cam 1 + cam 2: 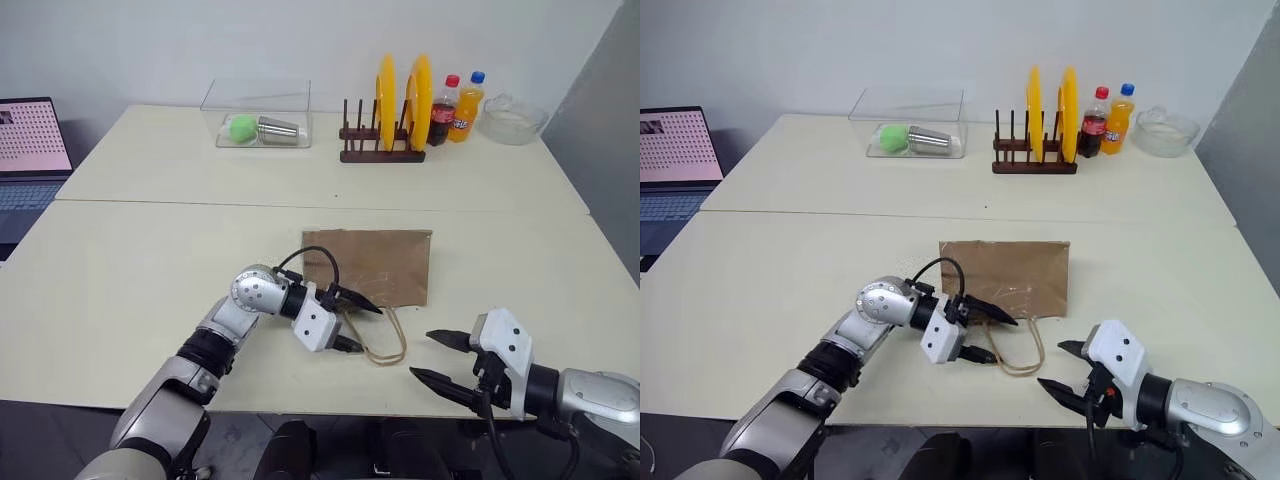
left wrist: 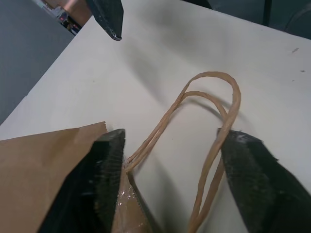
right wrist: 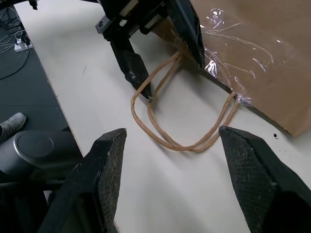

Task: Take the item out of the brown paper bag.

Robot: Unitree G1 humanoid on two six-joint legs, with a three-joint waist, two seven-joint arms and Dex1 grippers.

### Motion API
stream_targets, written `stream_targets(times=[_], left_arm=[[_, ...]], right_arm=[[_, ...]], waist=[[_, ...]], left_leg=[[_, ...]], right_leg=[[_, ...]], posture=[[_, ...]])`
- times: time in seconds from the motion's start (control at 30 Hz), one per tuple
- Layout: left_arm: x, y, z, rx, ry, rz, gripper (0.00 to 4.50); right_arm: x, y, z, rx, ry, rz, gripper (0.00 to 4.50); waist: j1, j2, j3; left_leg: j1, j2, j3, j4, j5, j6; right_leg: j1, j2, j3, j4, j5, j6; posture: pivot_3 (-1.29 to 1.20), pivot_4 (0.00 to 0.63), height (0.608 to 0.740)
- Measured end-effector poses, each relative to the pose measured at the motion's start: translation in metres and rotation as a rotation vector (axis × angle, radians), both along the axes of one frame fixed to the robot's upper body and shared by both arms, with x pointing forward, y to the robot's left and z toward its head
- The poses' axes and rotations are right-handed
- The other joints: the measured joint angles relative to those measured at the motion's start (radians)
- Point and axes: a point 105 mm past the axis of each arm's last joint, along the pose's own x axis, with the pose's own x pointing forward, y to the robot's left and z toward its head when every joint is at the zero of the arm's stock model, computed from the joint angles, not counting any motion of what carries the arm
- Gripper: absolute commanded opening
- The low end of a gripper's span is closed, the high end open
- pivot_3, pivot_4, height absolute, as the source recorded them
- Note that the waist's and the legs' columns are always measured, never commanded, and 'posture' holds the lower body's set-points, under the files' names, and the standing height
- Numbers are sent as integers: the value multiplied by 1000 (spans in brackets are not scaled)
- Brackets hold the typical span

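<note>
A plain brown kraft paper bag (image 1: 372, 263), flat and rectangular with a matte, faintly creased face, lies on its side on the pale cream table (image 1: 150, 260), its mouth turned toward the near edge. A strip of crinkled clear film glints along the mouth edge, and two thin twisted-paper loop handles (image 1: 385, 345) trail out from there in soft curves, lying almost one on the other on the tabletop. The bag looks nearly flat, and the item to be taken out cannot be seen; whether it is inside cannot be told. The left gripper (image 1: 359, 322), on a white block with black tapered fingers, sits at the bag's mouth with its jaws apart: one finger is over the middle of the mouth edge, the other is down by the handle loops, so the handles run between them. The right gripper (image 1: 438, 358), its black fingers textured with a fine grid, hangs spread wide over the table's near edge, apart from the bag and just beside the loops. At the far side stand a clear plastic box (image 1: 258, 115) holding a green ball and a steel cup, a dark wooden rack (image 1: 380, 140) with two upright yellow plates, a cola bottle, an orange soda bottle and a glass bowl (image 1: 512, 118).
</note>
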Motion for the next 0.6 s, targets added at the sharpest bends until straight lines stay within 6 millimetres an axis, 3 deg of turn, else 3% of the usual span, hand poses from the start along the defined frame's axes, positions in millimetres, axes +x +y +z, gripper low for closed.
stream_targets(times=[0.2, 0.23, 0.4, 0.6], left_arm=[[1, -4, -1, -2, -2, 2, 189], [1, -3, -1, 0, 6, 6, 65], [3, -3, 7, -15, 70, 27, 65], [14, -7, 32, -102, 223, 140, 65]], right_arm=[[1, 1, 1, 1, -10, 6, 3196], [1, 1, 2, 2, -13, 7, 3196], [1, 1, 3, 1, -24, 12, 3196], [0, -3, 0, -29, -23, 1, 3196]], waist=[[0, 0, 0], [0, 0, 0], [0, 0, 0], [0, 0, 0]], left_leg=[[0, 0, 0, 0, 0, 0], [0, 0, 0, 0, 0, 0], [0, 0, 0, 0, 0, 0], [0, 0, 0, 0, 0, 0]], right_leg=[[0, 0, 0, 0, 0, 0], [0, 0, 0, 0, 0, 0], [0, 0, 0, 0, 0, 0], [0, 0, 0, 0, 0, 0]], posture=[[0, 150, 740], [0, 150, 740], [0, 150, 740], [0, 150, 740]])
